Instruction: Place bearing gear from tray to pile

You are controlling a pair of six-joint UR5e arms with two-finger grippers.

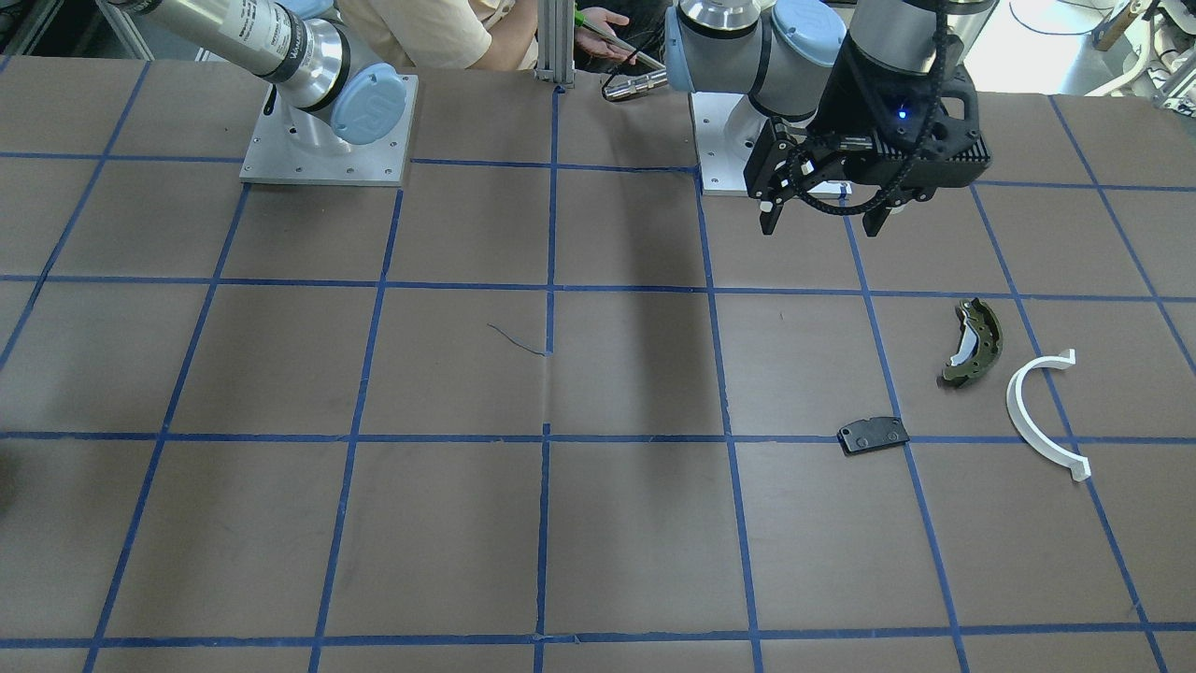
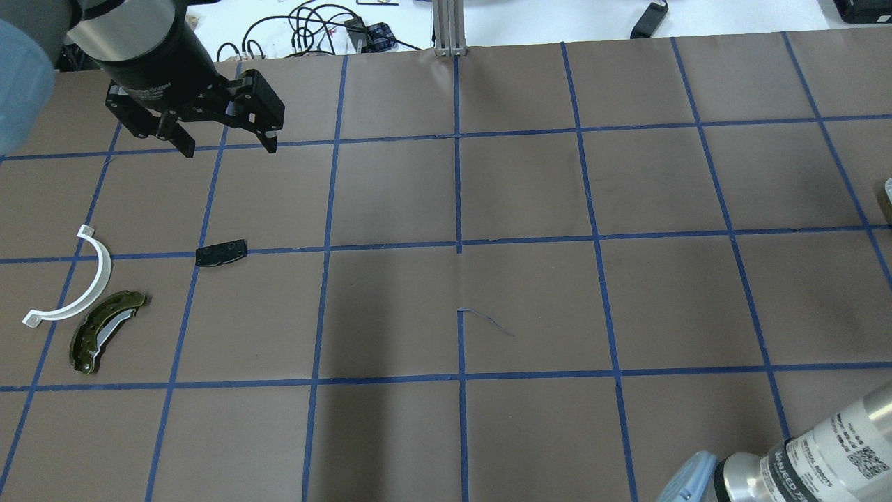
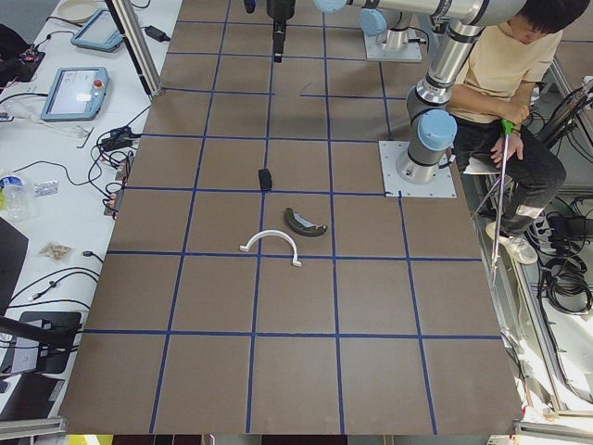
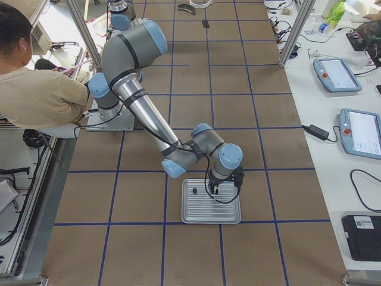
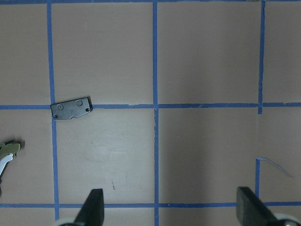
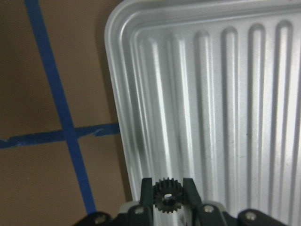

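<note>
Now pinching bearing gear (image 6: 165,194) in right gripper (image 6: 165,189) over tray (image 6: 211,94) edge | holding left gripper (image 2: 229,148) wide open, empty, near pile (image 2: 221,252) | could slip from narrow toothed grip on long carry to pile

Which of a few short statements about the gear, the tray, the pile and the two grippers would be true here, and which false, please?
1. The right gripper has the bearing gear between its fingers, over the tray. True.
2. The left gripper holds the black pad. False: its jaws are wide open and empty, and the pad lies flat on the table.
3. The white arc lies right beside the brake shoe, with the black pad a little apart from both. True.
4. The tray stands next to the pile. False: the tray is at the right arm's end of the table, and the pile is at the left arm's end.
</note>
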